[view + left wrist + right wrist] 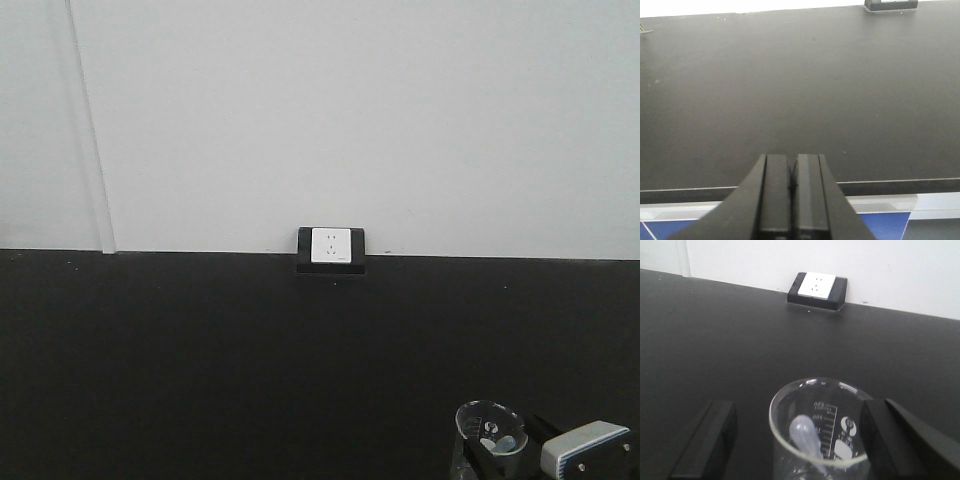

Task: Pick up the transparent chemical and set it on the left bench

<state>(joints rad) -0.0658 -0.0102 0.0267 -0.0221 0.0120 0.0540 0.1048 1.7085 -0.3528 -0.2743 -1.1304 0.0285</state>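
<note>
1. Check the surface: a matte black benchtop (200, 350) runs the full width of the front view. Its finish is flat and faintly speckled. It meets a plain white wall (350, 110) along its back edge.
2. Find the white wall socket (331, 245) in its black rectangular housing. It sits on the back edge, about midway along it.
3. On the left wrist view you see the benchtop's front edge as a thin straight lip. Blue and white surfaces lie below it, too cropped to identify.
4. Find the transparent chemical (820, 425) toward the front right part of the benchtop, well apart from the back edge and the socket. You cannot tell whether its base rests on the surface.
5. Look at its form: a colourless glass beaker with a round flared rim. A white printed scale and a white patch mark the wall on its right side.
6. Inside it lies a translucent whitish dropper bulb (805, 432).
7. Read the right gripper (799, 405) as spread wide, with the beaker between its black fingers. The right finger lies against the rim. The left finger stands clear, so nothing is clamped.
8. Read the left gripper (792, 157) as fully closed. Its pads press together and hold nothing, above the front edge.
</note>
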